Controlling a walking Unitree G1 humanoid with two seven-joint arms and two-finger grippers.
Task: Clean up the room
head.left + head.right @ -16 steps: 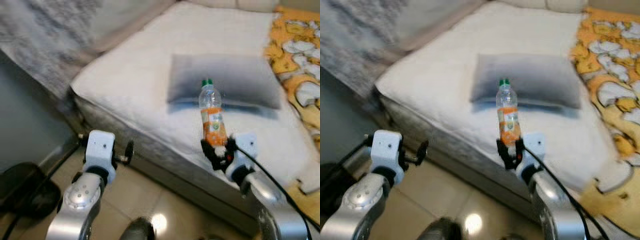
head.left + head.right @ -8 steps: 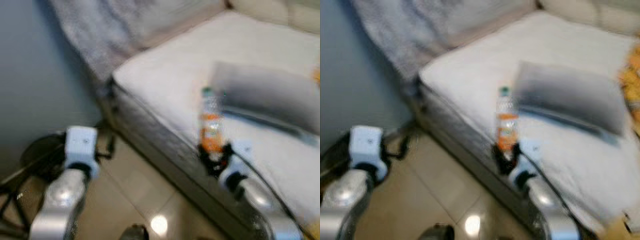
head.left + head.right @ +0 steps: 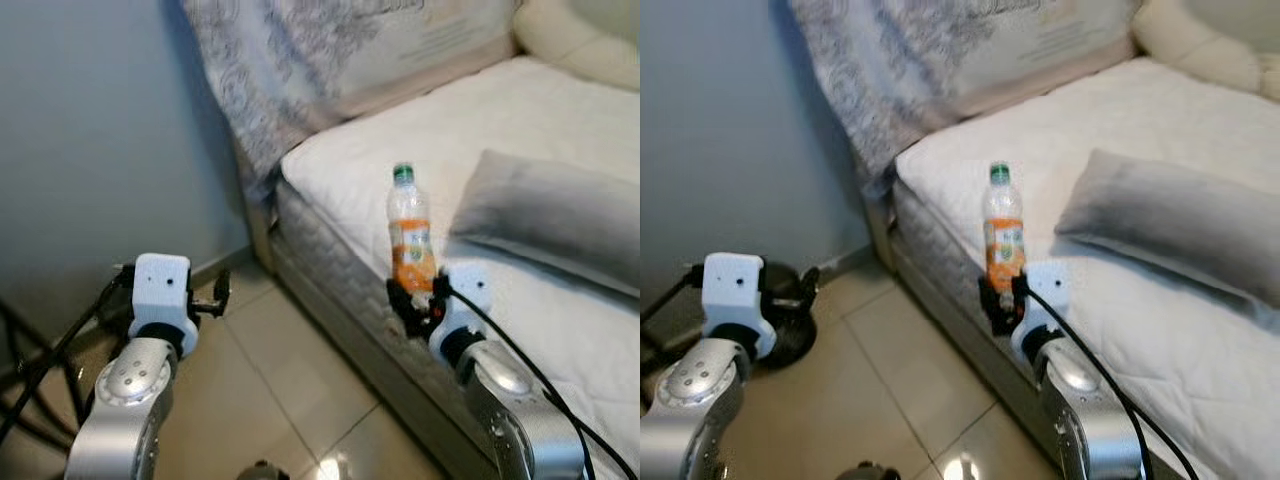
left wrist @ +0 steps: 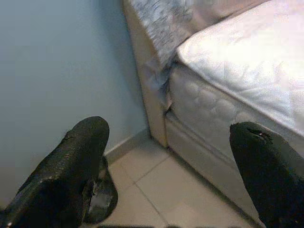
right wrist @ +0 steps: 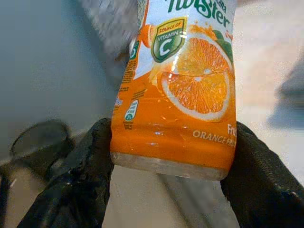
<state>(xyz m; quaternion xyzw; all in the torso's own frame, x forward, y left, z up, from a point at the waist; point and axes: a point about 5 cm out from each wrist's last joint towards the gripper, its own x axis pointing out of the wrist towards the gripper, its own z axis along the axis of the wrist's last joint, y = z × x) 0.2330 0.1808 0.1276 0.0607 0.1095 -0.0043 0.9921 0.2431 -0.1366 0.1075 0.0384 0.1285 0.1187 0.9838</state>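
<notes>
My right gripper (image 3: 417, 303) is shut on the bottom of a plastic juice bottle (image 3: 410, 240) with an orange label and a green cap, held upright over the bed's near edge. The right wrist view has the bottle's orange label (image 5: 183, 90) close up between the two black fingers (image 5: 80, 178). My left gripper (image 3: 222, 292) hangs over the tiled floor to the left of the bed. In the left wrist view its fingers (image 4: 71, 166) stand wide apart with nothing between them.
A bed with a white mattress (image 3: 440, 160) runs from the middle to the right, with a grey pillow (image 3: 550, 215) on it and a patterned headboard (image 3: 330, 50) behind. A blue-grey wall (image 3: 100, 130) stands left. A dark round object (image 3: 790, 320) and cables (image 3: 40, 360) lie on the floor at left.
The camera has swung left, so the wall and headboard have come into view and the yellow blanket has left it. The bottle stays held in my right gripper.
</notes>
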